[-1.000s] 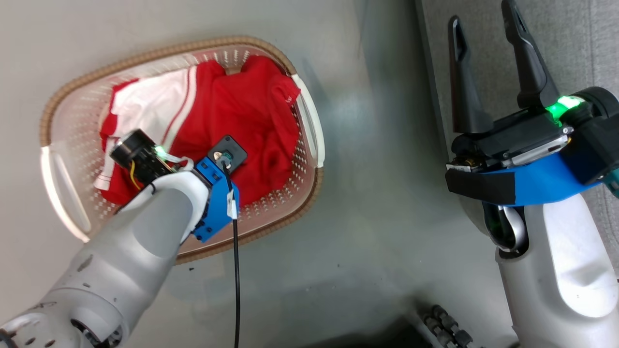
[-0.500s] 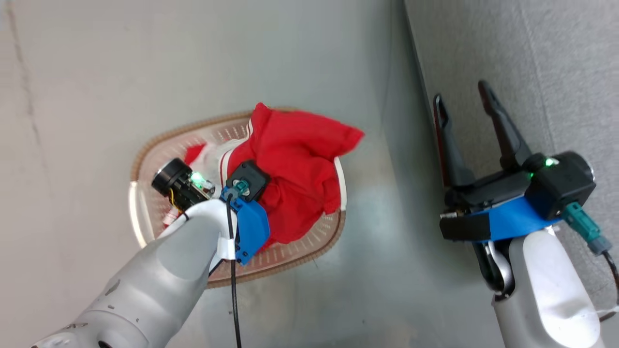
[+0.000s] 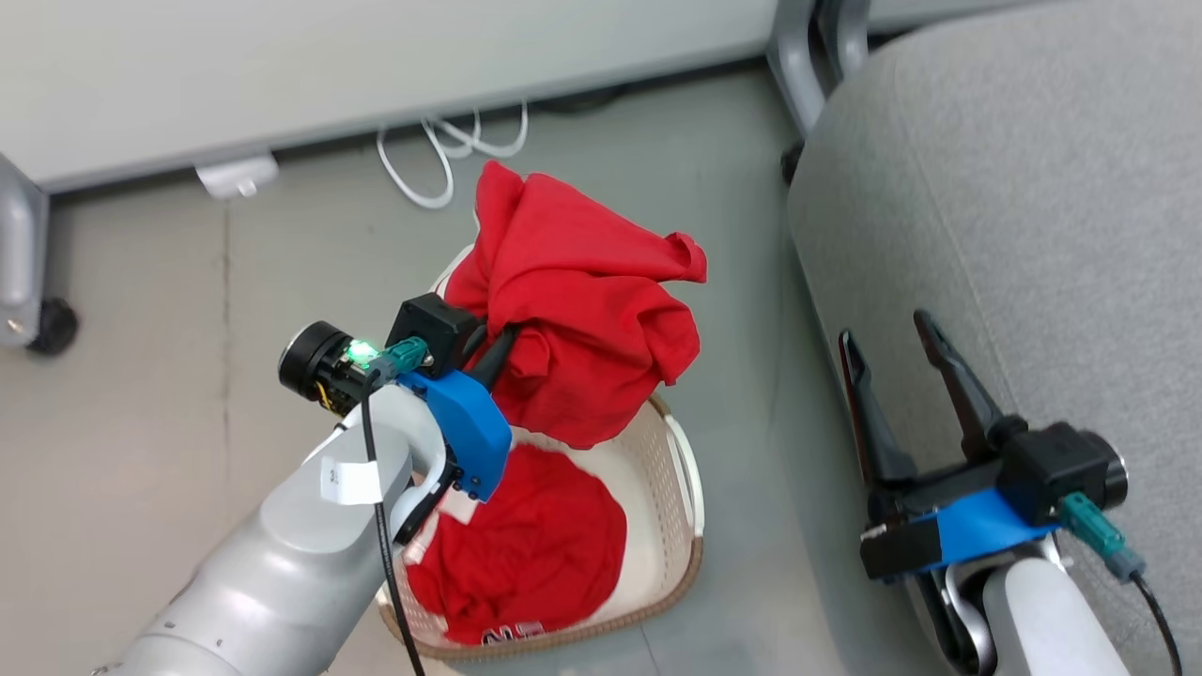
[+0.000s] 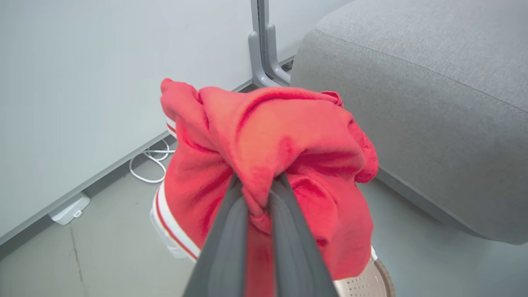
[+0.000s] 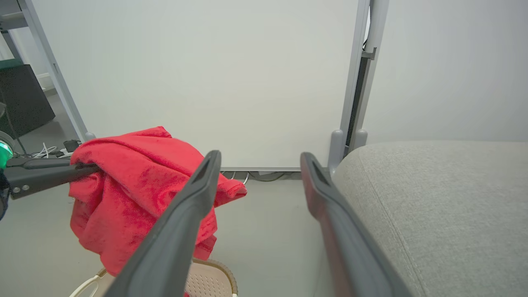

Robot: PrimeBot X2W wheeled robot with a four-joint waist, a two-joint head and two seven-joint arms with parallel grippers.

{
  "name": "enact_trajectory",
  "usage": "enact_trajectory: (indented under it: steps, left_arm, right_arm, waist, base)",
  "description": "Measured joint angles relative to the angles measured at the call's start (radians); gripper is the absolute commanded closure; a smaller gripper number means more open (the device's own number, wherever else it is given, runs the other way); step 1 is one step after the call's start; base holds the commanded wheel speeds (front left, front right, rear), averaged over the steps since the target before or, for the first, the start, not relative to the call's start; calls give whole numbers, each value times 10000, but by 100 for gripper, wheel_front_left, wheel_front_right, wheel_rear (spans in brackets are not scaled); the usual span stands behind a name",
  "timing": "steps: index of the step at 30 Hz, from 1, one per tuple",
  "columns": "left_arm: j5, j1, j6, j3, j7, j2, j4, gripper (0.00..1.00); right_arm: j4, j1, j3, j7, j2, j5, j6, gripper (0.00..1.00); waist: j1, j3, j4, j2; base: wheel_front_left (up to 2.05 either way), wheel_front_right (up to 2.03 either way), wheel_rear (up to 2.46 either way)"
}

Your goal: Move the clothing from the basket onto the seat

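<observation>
Now that the red top [image 3: 582,319] has come up out of the basket [image 3: 693,526], you have it hanging bunched in the air above the basket's far end, clear of the rim; a second ago it lay spread inside. Your left gripper [image 4: 259,187] is pinched tight on a fold of it, with cloth bulging around both fingers. The other red piece [image 3: 526,554], white lettering at its edge, lies in the basket's bottom. Your right gripper [image 3: 885,330] stands spread wide, holding nothing, near the edge of the grey seat [image 3: 1014,216]. The seat sits right of the basket, bare floor [image 3: 751,235] between them. The lift looks done; I'd judge the carry to the seat comes next.
</observation>
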Motion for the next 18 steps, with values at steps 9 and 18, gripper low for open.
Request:
enact_trajectory:
  steps: [9,18]
  left_arm:
    - [594,1006,100,1406,0,140,-1174,100]
    - [1070,1825,207,2203,0,92,-2146,100]
  right_arm:
    - [188,980,-59,0,6,36,0,0]
    - [174,1605,-130,0,12,123,0,0]
  waist:
    - [0,-1746,305,0]
    - [0,-2675,700,0]
  base:
    - [0,0,0]
    - [0,0,0]
